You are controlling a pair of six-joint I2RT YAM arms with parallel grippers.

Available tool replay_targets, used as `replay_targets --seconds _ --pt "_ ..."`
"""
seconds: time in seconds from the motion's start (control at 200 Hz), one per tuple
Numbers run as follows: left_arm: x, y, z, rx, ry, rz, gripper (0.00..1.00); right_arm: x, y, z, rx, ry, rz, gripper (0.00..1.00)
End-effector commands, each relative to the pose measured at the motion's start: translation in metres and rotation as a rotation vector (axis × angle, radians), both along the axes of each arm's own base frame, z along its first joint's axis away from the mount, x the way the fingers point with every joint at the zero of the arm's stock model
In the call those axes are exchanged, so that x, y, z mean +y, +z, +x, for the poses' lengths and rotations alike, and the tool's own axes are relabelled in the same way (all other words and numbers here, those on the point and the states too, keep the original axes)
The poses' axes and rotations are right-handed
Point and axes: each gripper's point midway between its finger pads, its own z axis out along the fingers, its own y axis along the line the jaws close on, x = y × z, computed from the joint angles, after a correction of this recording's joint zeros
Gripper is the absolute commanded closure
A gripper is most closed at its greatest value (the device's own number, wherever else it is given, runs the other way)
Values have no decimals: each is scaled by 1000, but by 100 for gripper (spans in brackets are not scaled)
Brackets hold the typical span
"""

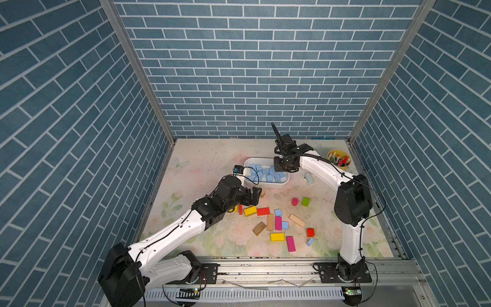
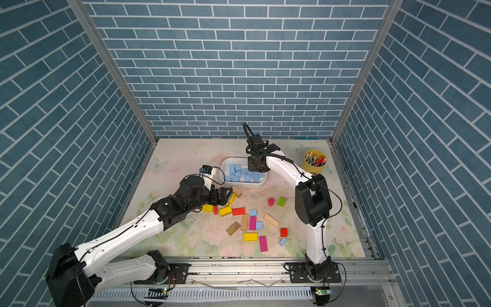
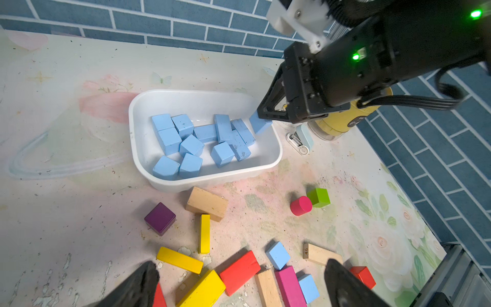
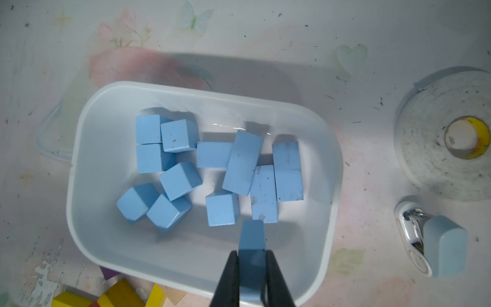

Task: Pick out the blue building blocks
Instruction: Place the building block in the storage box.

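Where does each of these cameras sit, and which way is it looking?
Both top views: high above the front rail, looking down toward the back wall; left arm and right arm show base to wrist.
Left wrist: on the left arm, looking across the table at the white tub; the open left gripper shows nearest.
Right wrist: on the right arm, looking straight down into the tub; the right gripper is shut on a blue block.
Shared: both wrist views show the tub's blue building blocks and that held block.
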Motion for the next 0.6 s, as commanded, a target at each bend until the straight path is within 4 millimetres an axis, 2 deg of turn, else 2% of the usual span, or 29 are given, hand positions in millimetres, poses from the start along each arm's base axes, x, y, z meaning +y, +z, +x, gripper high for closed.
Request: replay_targets --seconds 0.0,0.38,0.595 --pt "6 -5 -2 2 7 16 1 -7 -12 3 42 28 -49 91" --pt "1 -6 -3 23 -4 1 1 -23 -33 28 70 -16 -84 86" --pt "2 -5 -6 43 -11 14 1 -21 -28 31 72 -20 -54 69"
